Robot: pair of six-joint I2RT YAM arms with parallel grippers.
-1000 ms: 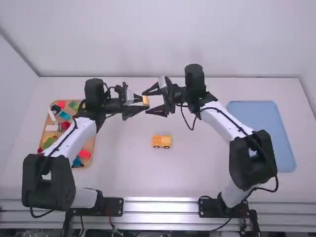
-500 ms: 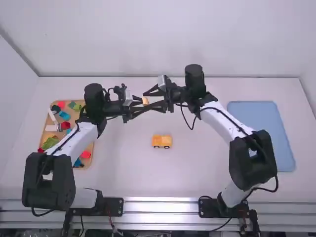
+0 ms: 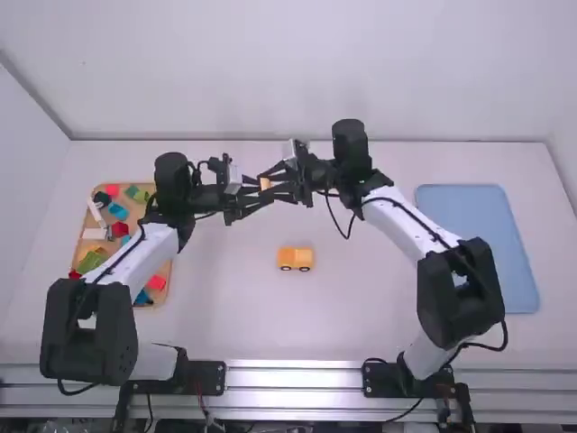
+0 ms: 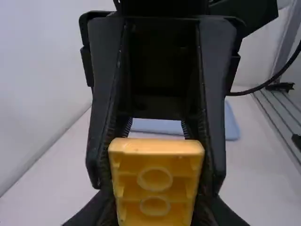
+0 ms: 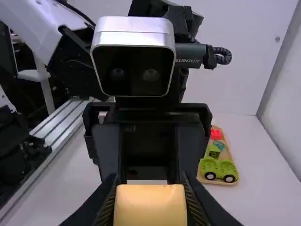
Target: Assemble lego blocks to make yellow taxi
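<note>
In the high view, the left pincer (image 3: 259, 191) and right pincer (image 3: 274, 184) meet above the bench (image 3: 225, 307), both closed on one yellow block (image 3: 265, 183). Nearer the camera, a yellow toy car (image 3: 296, 258) sits on the bench. Coloured blocks (image 3: 118, 212) lie in the wooden tray (image 3: 163, 268) at left; a blue mat (image 3: 478, 244) is at right.

In the left wrist view, the left pincer (image 4: 154, 207) grips the block, two rings showing on its face.

In the right wrist view, the right pincer (image 5: 150, 203) clasps the block's sides; beyond, a green toy car (image 5: 218, 169) rests on the tray.
</note>
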